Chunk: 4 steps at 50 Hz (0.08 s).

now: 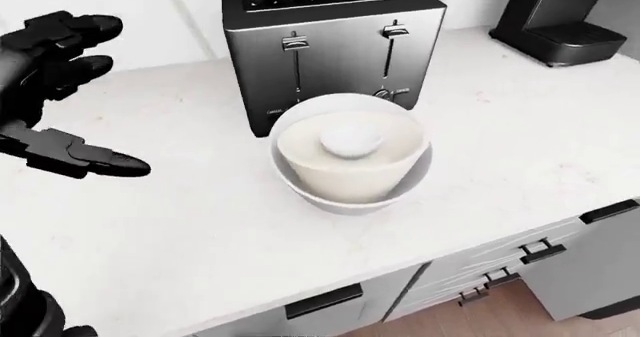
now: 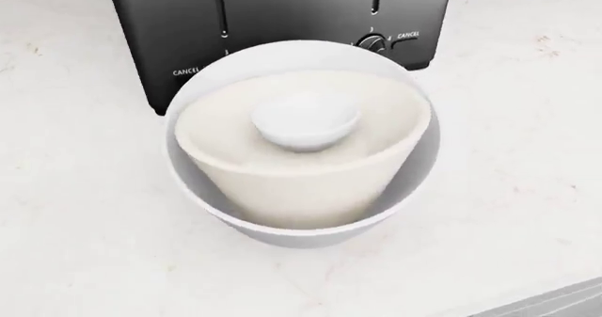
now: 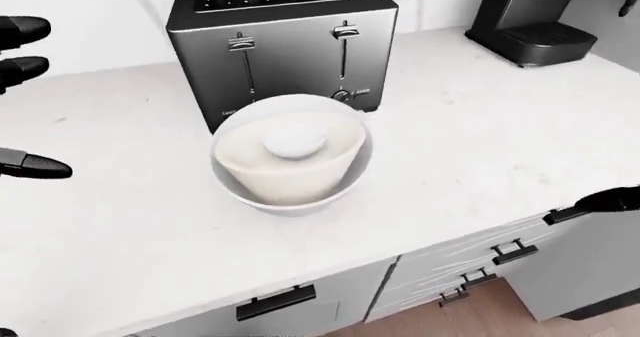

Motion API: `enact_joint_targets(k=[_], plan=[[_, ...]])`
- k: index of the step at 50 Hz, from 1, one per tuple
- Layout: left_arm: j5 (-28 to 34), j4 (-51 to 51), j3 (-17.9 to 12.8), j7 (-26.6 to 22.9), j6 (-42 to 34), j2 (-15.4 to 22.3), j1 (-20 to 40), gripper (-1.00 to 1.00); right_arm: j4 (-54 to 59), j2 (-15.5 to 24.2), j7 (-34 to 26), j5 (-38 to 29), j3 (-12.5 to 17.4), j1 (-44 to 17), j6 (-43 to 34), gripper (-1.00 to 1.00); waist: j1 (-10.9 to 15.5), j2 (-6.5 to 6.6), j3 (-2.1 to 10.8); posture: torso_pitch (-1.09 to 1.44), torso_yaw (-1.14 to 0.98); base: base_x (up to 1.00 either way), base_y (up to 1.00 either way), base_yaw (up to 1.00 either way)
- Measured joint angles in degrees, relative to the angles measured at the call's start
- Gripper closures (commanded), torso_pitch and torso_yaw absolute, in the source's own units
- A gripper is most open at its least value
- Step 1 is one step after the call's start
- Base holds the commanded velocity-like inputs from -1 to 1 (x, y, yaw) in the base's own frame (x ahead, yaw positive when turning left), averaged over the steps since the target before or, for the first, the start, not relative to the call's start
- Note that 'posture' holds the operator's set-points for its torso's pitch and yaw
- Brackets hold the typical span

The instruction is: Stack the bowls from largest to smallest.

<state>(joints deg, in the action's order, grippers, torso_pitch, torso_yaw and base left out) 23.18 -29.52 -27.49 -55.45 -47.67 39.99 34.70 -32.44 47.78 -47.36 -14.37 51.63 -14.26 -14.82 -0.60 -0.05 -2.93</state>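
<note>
**Three bowls nested, and my hand near them is the danger**

Since the bowls already sit one inside another, I judge the stacking as done or nearly done, and the main risk now is that I disturb it myself.

The small white bowl (image 2: 305, 121) lies in the cream bowl (image 2: 301, 158), which sits in the large white bowl (image 2: 301, 218). The whole stack stands just beside the toaster (image 1: 330, 41), on its lower side in the left-eye view, perhaps touching it; I cannot tell.

The cream bowl has steep, conical walls and seems a little tilted inside the round outer bowl, so a knock could rock it. All three look smooth and glazed, like ceramic, so they would slide easily on each other and on the counter (image 1: 180, 232), which is pale stone with faint veins. The counter edge is near the stack on the side away from the toaster, so a push that way could send it toward the drawers (image 1: 500, 269).

To the left of the toaster my left hand (image 1: 55, 89) hovers with fingers spread wide, holding nothing, apart from the stack. Of my right hand (image 3: 600, 202) I see only a dark tip at the right edge; its state I cannot tell.

The toaster is brushed metal, boxy. Right of it stands a black coffee machine (image 1: 560, 18).
</note>
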Motion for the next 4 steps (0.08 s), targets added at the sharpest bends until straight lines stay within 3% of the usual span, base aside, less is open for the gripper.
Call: enact_joint_targets(k=[4], plan=[[-4.4,9.9,-2.1,8.0,6.3,4.0,-3.4,-0.76,3.6,1.4,0.7,2.6,5.2,2.1,1.0,-1.0,0.1,-0.28,-0.79,0.0,0.0,0.0,0.0,0.0]])
